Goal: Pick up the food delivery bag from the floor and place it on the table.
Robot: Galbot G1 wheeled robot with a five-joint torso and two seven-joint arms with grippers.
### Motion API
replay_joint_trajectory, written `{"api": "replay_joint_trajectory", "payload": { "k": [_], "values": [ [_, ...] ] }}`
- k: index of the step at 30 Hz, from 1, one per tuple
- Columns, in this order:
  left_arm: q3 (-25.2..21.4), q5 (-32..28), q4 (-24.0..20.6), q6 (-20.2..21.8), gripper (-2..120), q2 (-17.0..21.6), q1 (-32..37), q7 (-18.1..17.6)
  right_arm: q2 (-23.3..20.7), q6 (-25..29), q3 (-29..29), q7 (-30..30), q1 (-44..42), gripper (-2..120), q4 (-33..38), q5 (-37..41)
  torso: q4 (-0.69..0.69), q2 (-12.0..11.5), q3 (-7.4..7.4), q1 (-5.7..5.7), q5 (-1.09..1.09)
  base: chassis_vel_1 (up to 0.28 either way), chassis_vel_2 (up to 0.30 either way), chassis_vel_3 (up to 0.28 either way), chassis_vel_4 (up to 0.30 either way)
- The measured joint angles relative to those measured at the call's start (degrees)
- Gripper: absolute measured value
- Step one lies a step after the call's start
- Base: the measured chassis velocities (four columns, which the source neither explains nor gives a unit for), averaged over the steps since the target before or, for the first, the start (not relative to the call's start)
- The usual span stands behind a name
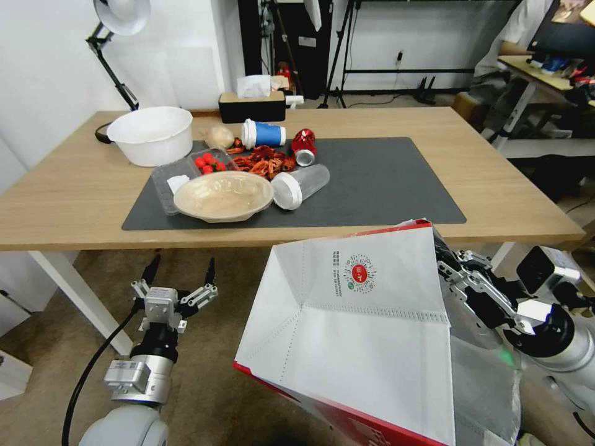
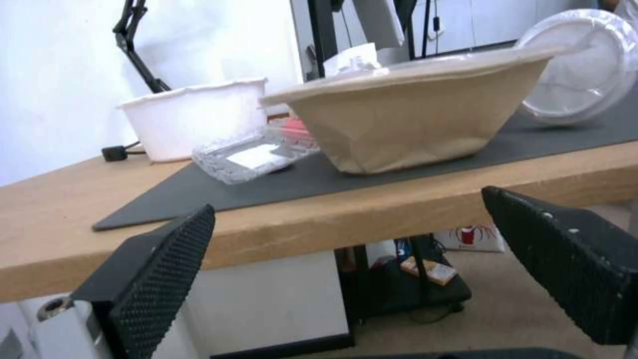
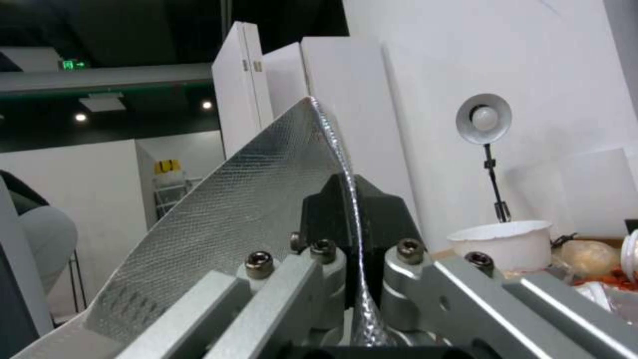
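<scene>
The food delivery bag [image 1: 359, 334], white with red trim and a round red logo, hangs tilted in the air just in front of the table's [image 1: 508, 186] near edge, above the carpet floor [image 1: 217, 347]. My right gripper [image 1: 441, 257] is shut on the bag's right rim. In the right wrist view its black fingers [image 3: 382, 209] pinch the silver foil lining [image 3: 233, 219]. My left gripper [image 1: 180, 269] is open and holds nothing, low in front of the table's left half. The left wrist view shows its fingers [image 2: 159, 279] spread below the table edge.
On the left half of the dark mat [image 1: 384, 179] lie a beige paper bowl [image 1: 223, 195], a clear jar [image 1: 300, 184], a blue cup [image 1: 263, 133], a red can [image 1: 304, 147] and food scraps. A white tub [image 1: 152, 135] and tissue box [image 1: 252, 105] stand behind. The mat's right half is bare.
</scene>
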Motion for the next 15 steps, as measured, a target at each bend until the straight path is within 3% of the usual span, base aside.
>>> {"api": "replay_joint_trajectory", "payload": {
  "k": [15],
  "values": [
    [-0.1, 0.1, 0.0, -0.3, 100, 0.0, 0.1, 0.0, 0.4, 0.1, -0.3, -0.2, -0.2, 0, 0.0, -0.9, 0.00, 3.4, 1.99, 1.47, 0.00, 0.000, 0.000, 0.000, 0.000]
  ]
}}
